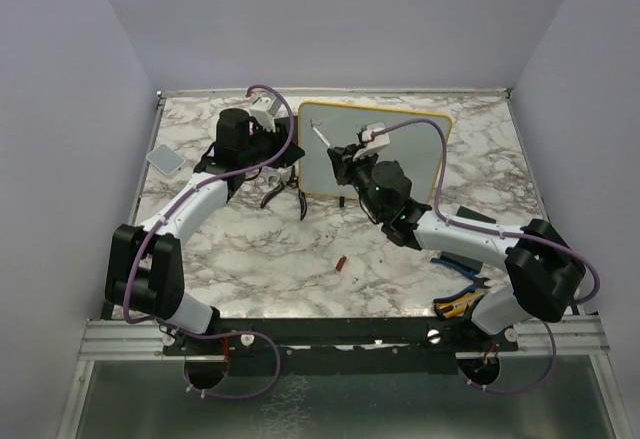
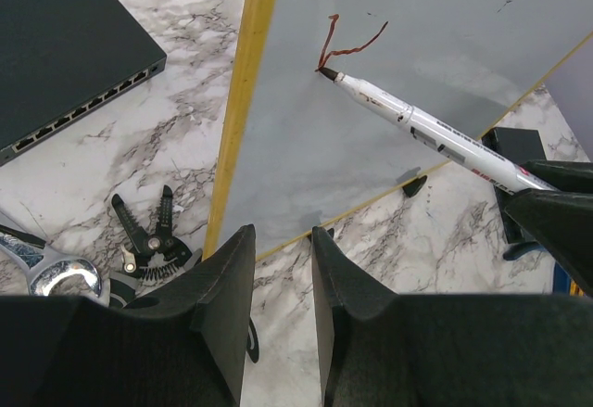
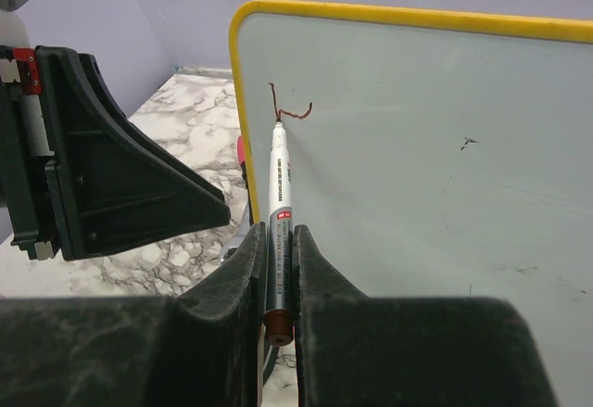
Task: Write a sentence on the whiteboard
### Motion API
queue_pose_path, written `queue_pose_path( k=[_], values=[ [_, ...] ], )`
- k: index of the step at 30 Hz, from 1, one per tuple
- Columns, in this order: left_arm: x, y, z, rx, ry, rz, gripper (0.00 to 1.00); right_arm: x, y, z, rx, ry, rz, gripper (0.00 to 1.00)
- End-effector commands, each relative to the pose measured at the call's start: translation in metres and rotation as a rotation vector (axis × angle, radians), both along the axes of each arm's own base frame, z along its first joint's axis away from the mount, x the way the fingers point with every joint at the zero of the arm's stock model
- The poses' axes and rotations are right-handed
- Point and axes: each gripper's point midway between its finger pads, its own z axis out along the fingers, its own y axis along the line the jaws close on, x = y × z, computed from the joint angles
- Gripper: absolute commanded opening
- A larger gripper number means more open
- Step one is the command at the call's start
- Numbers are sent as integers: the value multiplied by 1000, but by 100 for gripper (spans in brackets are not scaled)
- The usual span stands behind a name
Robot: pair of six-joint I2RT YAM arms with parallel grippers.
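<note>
The whiteboard (image 1: 400, 164) with its yellow frame stands tilted at the back middle of the table. It also shows in the left wrist view (image 2: 435, 45) and the right wrist view (image 3: 417, 147). My right gripper (image 1: 348, 157) (image 3: 276, 233) is shut on a white marker (image 3: 280, 180) (image 2: 426, 129). The marker's tip touches the board near its upper left corner. The sentence is only a short red-brown stroke (image 3: 289, 110) (image 2: 347, 47) there; no words show. My left gripper (image 1: 268, 141) (image 2: 283, 235) is open and empty beside the board's left edge.
A black box with ports (image 2: 65, 45) lies left of the board. Black pliers (image 1: 283, 191) (image 2: 148, 240) and a metal wrench (image 2: 46, 268) lie near the board's lower left corner. A grey pad (image 1: 165, 157) is at far left, a small red cap (image 1: 341, 262) in front, hand tools (image 1: 460, 301) at front right.
</note>
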Motion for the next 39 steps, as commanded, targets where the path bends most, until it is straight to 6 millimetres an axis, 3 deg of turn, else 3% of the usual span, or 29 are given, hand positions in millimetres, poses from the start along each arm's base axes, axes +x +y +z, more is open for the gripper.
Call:
queue_pose_path(
  k=[1,17,25,34,39],
  values=[
    [-3,1,13,-4,-50,-11,32,-5,0,-25,-34,55,11,0],
    [-4,1,15,-6,-55,-10,32,-11,-2,-43,-46,100,21,0],
    [-4,2,16,-1,-59,-6,32,-28,10,-25,-65,27,115,0],
    [-4,7,17,15,-72,15,35,-21,-16,-8,-24,12,-19,0],
    [-3,12,16,29,-79,47,42,-18,-20,-1,-21,-5,-48,0]
  ],
)
